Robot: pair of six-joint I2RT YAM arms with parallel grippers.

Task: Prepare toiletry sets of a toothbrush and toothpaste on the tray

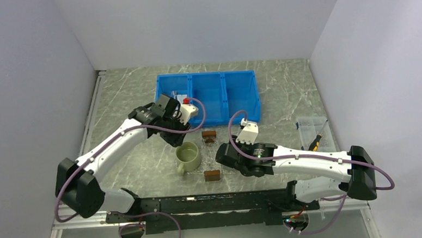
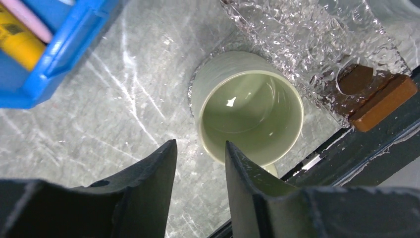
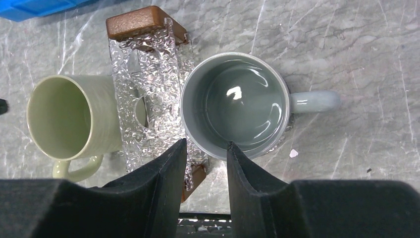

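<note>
A pinkish toothbrush and a yellow-orange toothpaste tube lie in the left compartment of the blue bin. The other brush and tube are not clearly visible. The clear glittery tray lies between two mugs and rests on brown blocks; it also shows in the left wrist view. My left gripper is open and empty, above the table between the bin and the green mug. My right gripper is open and empty, over the near edge of the tray beside the grey mug.
The blue bin stands at the back centre. The green mug and brown blocks sit mid-table. A small clear box with a screwdriver is at the right. The grey mug overlaps the tray's edge.
</note>
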